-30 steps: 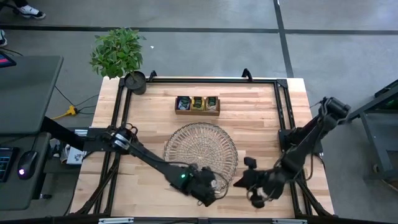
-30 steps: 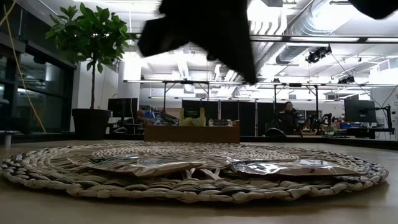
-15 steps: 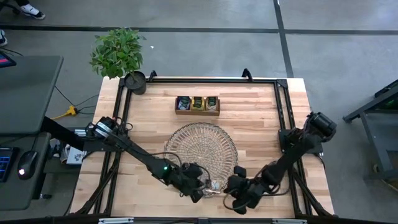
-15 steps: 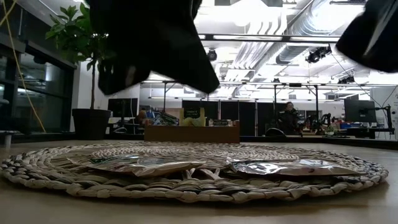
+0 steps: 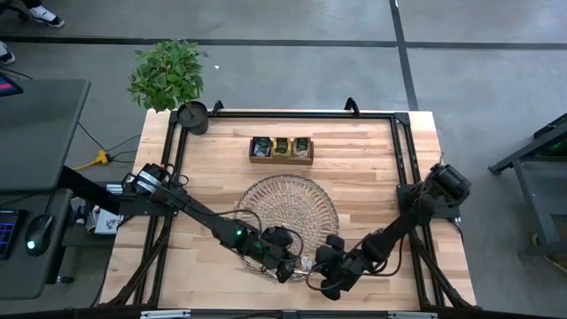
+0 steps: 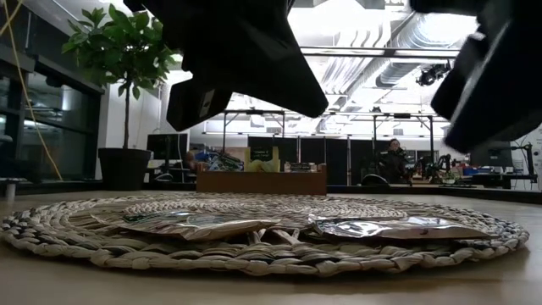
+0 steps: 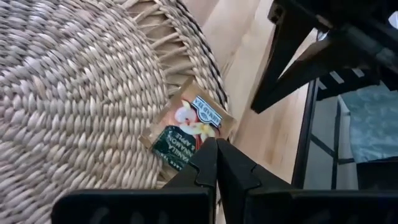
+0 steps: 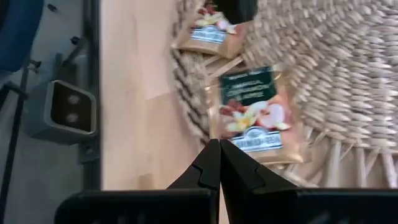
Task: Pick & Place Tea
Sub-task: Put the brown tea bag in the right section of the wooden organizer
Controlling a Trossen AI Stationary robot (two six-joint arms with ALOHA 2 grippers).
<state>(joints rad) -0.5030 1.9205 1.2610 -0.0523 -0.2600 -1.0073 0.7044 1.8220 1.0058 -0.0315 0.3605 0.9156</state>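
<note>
**Both arms close together over the near edge of the woven tray**

Since the earlier frames, the right arm has swung inward toward the left one, and both now hang close together above the near rim of the tray.

- Left gripper (image 5: pixel 285 268): over the near rim of the round woven tray (image 5: pixel 266 199), fingers pressed together, holding nothing. Its wrist camera looks down at a slant on one sachet (image 7: pixel 188 127), which suggests it is lined up for that pick.
- Right gripper (image 5: pixel 312 264): just right of the left one, at the tray's near right edge, fingers also together and empty. Its wrist camera shows a sachet (image 8: pixel 258 114) lying just ahead of the fingertips, with a second sachet (image 8: pixel 211 31) farther off.
- Tea on tray: two flat sachets (image 6: pixel 190 223) (image 6: pixel 398 226) rest side by side on the near part of the weave, one partly overhanging the rim, apart from both grippers.
- Wooden box (image 5: pixel 282 149): stands at the far side of the table, just beyond the tray's far edge, with three compartments that already hold tea; judged to be the destination.
- Potted plant (image 5: pixel 168 75): far left corner, clear of the work.

Judgement: neither pick has begun; fingers must part before either sachet can be taken.
</note>
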